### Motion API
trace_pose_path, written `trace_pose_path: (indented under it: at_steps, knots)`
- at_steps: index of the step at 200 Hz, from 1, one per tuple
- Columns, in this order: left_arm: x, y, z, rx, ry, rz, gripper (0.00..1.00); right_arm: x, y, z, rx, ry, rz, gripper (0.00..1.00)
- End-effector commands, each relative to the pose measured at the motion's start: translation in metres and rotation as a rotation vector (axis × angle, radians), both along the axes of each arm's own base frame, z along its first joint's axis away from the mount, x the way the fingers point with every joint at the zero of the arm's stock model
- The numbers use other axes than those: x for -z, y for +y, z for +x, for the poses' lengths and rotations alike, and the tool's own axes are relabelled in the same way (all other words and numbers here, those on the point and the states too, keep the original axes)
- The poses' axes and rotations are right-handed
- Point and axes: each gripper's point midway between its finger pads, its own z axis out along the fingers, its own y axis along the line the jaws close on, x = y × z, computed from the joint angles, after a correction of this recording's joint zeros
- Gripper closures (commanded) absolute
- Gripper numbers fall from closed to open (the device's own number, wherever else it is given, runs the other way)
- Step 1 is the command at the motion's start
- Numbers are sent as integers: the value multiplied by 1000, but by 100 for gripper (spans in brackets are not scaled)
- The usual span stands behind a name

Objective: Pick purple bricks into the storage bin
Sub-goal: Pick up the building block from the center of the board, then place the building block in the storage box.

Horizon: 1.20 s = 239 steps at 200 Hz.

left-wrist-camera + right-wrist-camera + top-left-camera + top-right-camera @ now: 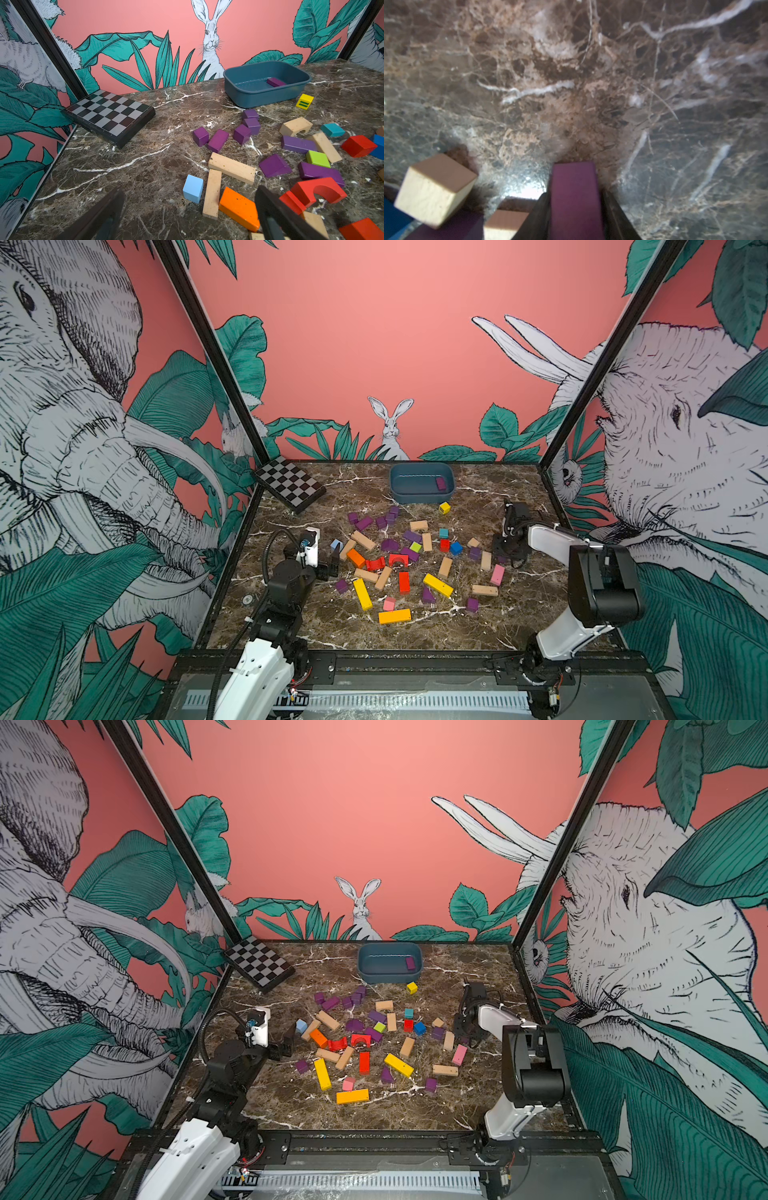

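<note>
One small purple-painted wooden brick [573, 176] is clamped between the two dark fingers of the right hand [575, 194]. It sits low at the 3 o'clock edge of the block pile [399, 560], and whether it touches the brown marble-patterned tabletop [519, 614] cannot be told. A second purple bar [440, 483] lies inside the shallow dark blue plastic storage bin [415, 497], at its 3 o'clock end; the bin stands at 12 o'clock on the tabletop. The other purple bricks lie outside it: a tight cluster [380, 520] at 11 o'clock of the pile, a loose purple cube [341, 585] at 7 o'clock and another [471, 605] at 5 o'clock. The left hand [190, 193] hangs at 9 o'clock of the pile, fingers wide apart and holding nothing, near a light blue wooden cube [336, 544]. A small yellow cube [444, 507] sits just at 5 o'clock of the bin. A black-and-white checkerboard slab [289, 485] fills the 11 o'clock corner.
</note>
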Motion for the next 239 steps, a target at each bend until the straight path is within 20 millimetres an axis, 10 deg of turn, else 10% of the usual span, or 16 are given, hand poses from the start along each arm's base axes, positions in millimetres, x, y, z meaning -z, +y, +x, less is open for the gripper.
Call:
trace_pose_path:
  at_steps: [1, 56, 108, 162, 239]
  knots:
    - [5, -1, -2, 3, 8, -4, 1, -5, -2, -1, -9, 14, -12, 68]
    - [6, -2, 1, 4, 23, 0, 1, -79, -4, 25, -51, -92, -114, 85]
    - [5, -1, -1, 1, 9, -4, 1, -156, 53, 116, -181, -244, -87, 90]
    - [4, 2, -3, -10, 5, -8, 1, -163, 121, 209, -292, -291, -36, 95]
    - [5, -1, -2, 6, 9, -4, 1, -137, 176, 266, -340, -384, 12, 97]
